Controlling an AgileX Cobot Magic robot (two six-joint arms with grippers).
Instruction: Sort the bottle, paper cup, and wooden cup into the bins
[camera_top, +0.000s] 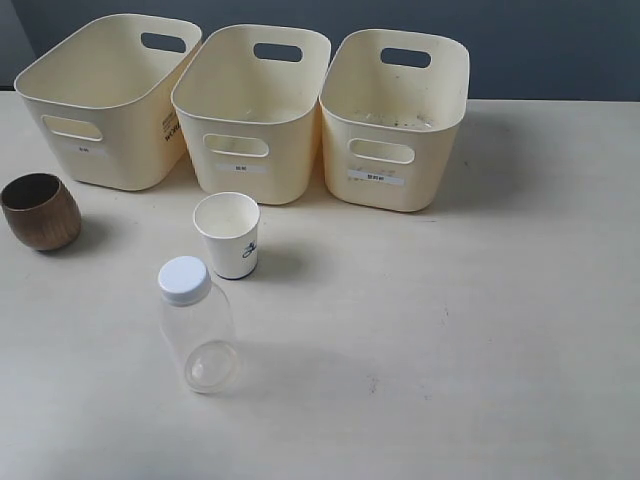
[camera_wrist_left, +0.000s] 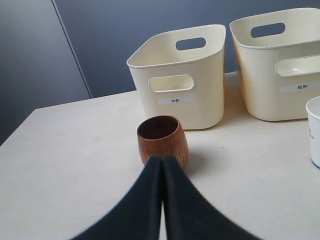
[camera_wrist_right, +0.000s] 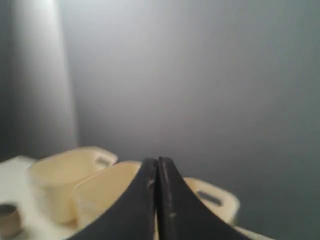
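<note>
Black jaws of the left gripper (camera_wrist_left: 162, 162) are pressed together, empty, with the wooden cup (camera_wrist_left: 162, 139) just beyond them. The right gripper (camera_wrist_right: 157, 164) is likewise clenched on nothing. Nothing is sorted yet: wooden cup, paper cup (camera_top: 227, 235) and bottle (camera_top: 196, 325) all stand on the table (camera_top: 480, 330), and the 3 bins (camera_top: 250, 125) hold none of them. The labels read 木杯 on the left bin (camera_wrist_left: 210, 75) and 纸杯 on the middle bin (camera_wrist_left: 260, 85); the right bin (camera_top: 395, 130) has an illegible one.
</note>
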